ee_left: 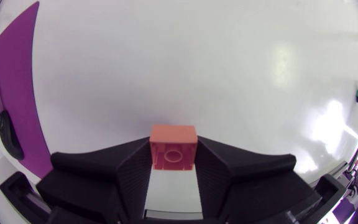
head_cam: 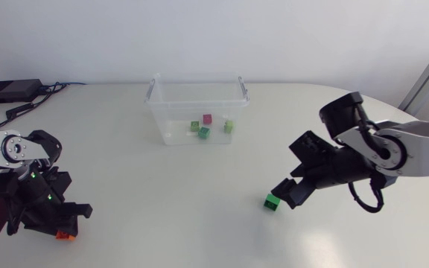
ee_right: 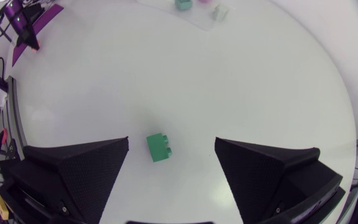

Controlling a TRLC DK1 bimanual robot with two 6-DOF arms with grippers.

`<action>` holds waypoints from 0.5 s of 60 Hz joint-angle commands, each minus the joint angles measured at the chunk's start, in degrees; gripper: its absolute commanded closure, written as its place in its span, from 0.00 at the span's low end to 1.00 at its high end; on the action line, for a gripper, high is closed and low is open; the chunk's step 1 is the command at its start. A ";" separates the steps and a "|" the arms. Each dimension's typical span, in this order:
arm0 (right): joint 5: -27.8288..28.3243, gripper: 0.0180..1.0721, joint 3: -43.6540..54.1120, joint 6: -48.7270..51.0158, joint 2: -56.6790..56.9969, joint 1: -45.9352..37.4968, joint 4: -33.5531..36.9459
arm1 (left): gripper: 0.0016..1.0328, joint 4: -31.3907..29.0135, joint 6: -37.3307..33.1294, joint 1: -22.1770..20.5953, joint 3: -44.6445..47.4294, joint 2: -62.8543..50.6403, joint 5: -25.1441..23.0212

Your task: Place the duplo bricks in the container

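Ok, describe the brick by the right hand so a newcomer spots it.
From the clear container at the table's far side, come toward the right hand. The green brick lies just beyond its open fingertips, alone on the table; other green bricks are inside the container.

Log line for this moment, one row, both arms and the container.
left gripper: shut on orange brick | right gripper: open, green brick still ahead of and below its jaws | container: four bricks inside
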State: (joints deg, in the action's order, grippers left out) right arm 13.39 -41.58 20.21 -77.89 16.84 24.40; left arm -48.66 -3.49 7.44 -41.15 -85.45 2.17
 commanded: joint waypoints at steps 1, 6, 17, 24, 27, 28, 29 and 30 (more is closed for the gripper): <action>0.94 0.07 -0.52 4.75 -4.20 0.56 0.03 | 0.84 1.12 -0.12 -1.55 -3.41 2.92 -0.59; 0.85 0.10 -0.17 6.51 -6.66 0.91 -1.46 | 0.84 1.47 -0.21 -2.78 -6.14 3.89 -1.47; 0.76 0.21 0.19 8.62 -9.92 1.09 -3.84 | 0.84 4.19 0.23 -6.30 -11.59 6.08 -2.70; 0.15 0.44 0.89 9.24 -11.94 2.14 -5.68 | 0.84 7.44 0.32 -8.32 -14.31 6.44 -2.79; -0.29 0.51 1.42 9.32 -12.29 3.02 -6.39 | 0.84 9.11 0.32 -9.38 -15.10 7.05 -3.05; -0.64 0.51 1.50 9.32 -12.38 3.46 -6.47 | 0.84 9.47 0.32 -9.55 -15.19 7.23 -3.14; -0.99 0.51 1.50 9.24 -12.55 3.73 -6.47 | 0.84 10.87 0.41 -10.17 -15.28 7.93 -3.41; -1.43 0.51 1.50 9.15 -12.82 4.08 -6.47 | 0.84 11.57 0.41 -10.52 -15.28 8.11 -3.58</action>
State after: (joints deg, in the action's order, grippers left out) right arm 12.95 -41.36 27.73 -89.30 19.38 18.63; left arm -39.11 -3.49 -1.43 -54.76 -79.22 -0.27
